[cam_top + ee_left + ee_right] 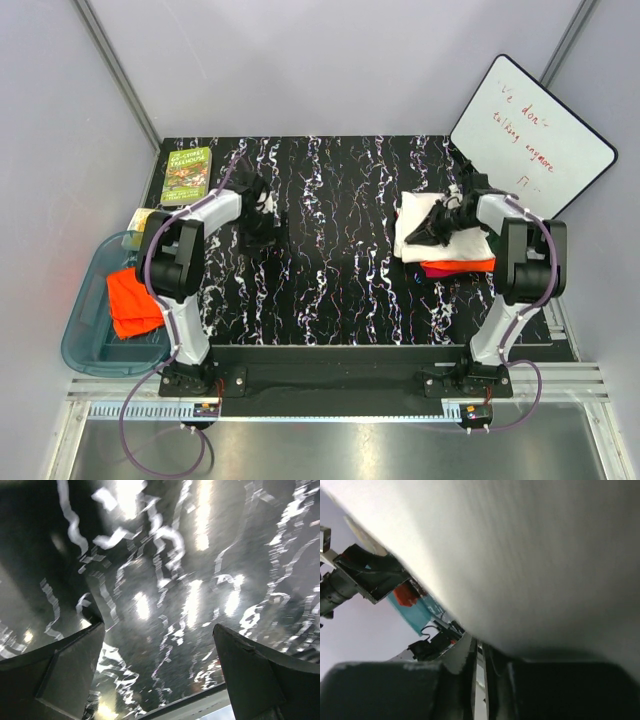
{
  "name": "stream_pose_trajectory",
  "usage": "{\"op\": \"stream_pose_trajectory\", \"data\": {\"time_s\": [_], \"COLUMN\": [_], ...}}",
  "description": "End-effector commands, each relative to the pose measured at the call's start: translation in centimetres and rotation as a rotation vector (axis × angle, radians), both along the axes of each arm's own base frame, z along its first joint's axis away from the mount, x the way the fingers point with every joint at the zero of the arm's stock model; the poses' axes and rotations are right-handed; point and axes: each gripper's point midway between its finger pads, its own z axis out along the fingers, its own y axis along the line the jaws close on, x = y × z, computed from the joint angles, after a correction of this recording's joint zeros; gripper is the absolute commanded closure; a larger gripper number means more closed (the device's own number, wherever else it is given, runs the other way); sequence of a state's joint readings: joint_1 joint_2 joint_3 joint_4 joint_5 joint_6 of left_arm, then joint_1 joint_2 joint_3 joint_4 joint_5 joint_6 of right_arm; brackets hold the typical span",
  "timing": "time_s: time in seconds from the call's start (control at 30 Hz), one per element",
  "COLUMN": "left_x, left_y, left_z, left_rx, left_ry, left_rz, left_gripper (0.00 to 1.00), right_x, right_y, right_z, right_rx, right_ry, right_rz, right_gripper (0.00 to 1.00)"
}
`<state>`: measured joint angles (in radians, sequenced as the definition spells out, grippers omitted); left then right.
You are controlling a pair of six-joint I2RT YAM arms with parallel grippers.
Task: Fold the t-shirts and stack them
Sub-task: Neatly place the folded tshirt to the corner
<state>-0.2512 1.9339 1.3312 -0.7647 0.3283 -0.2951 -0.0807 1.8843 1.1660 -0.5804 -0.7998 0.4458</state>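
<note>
Jaws on left gripper (157,627) wide open, empty, over table (165,555); right gripper (438,227) on cream t-shirt (412,212), grip unclear.

A robotics lab cell: white panel walls (330,60), aluminium frame (114,68), whiteboard (535,140)

Two orange t-shirts (133,300) (465,266), one cream t-shirt (415,225), one book (186,175), one bin (85,340).
</note>
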Motion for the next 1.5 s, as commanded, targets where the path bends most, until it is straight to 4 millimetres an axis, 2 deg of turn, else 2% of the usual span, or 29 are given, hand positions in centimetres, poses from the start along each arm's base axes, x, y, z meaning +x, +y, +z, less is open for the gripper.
{"op": "stream_pose_trajectory", "data": {"time_s": [0.0, 0.03, 0.07, 0.13, 0.17, 0.23, 0.37, 0.57, 0.77, 0.87, 1.07, 1.33, 1.47], "left_x": [-0.3, -0.1, -0.1, 0.1, 0.1, 0.0, -0.5, -1.4, -1.7, -1.7, -2.0, -2.7, -3.0], "left_y": [1.9, 2.0, 2.1, 2.3, 2.4, 2.5, 2.8, 3.2, 3.4, 3.3, 3.3, 3.4, 3.4], "left_z": [2.2, 2.7, 3.2, 3.5, 3.5, 3.4, 2.9, 2.7, 2.6, 2.6, 2.4, 2.1, 2.0], "left_rx": [0.09, 0.091, 0.097, 0.108, 0.109, 0.118, 0.132, 0.143, 0.148, 0.145, 0.14, 0.138, 0.136], "left_ry": [-0.079, -0.091, -0.106, -0.116, -0.118, -0.114, -0.095, -0.087, -0.084, -0.085, -0.082, -0.075, -0.076], "left_rz": [-0.014, -0.016, -0.016, -0.017, -0.018, -0.021, -0.016, -0.014, -0.018, -0.018, -0.016, -0.015, -0.012], "left_gripper": [0.01, 0.01, 0.01, 0.01, 0.01, 0.01, 0.01, 0.01, 0.01, 0.01, 0.01, 0.01, 0.01], "right_x": [1.8, 1.5, 2.4, 2.0, 2.7, 2.7, 3.8, 3.7, 3.1, 3.0, 1.8, -0.2, -0.6], "right_y": [-1.7, -1.8, -1.8, -0.5, 0.0, 2.1, 4.7, 4.8, 2.0, 0.3, -2.6, -5.3, -7.9], "right_z": [6.3, 6.8, 8.0, 7.9, 7.8, 7.2, 4.3, -0.6, -3.9, -4.7, -5.7, -7.0, -7.1], "right_rx": [-0.231, -0.279, -0.336, -0.439, -0.466, -0.493, -0.533, -0.639, -0.802, -0.895, -1.036, -1.114, -1.161], "right_ry": [-0.179, -0.174, -0.226, -0.225, -0.237, -0.231, -0.179, -0.048, 0.037, 0.066, 0.127, 0.217, 0.261], "right_rz": [0.011, 0.03, 0.055, 0.129, 0.158, 0.225, 0.285, 0.353, 0.36, 0.341, 0.305, 0.27, 0.22], "right_gripper": [0.83, 0.84, 0.87, 0.97, 1.0, 1.0, 1.0, 1.0, 1.0, 1.0, 1.0, 1.0, 1.0]}}
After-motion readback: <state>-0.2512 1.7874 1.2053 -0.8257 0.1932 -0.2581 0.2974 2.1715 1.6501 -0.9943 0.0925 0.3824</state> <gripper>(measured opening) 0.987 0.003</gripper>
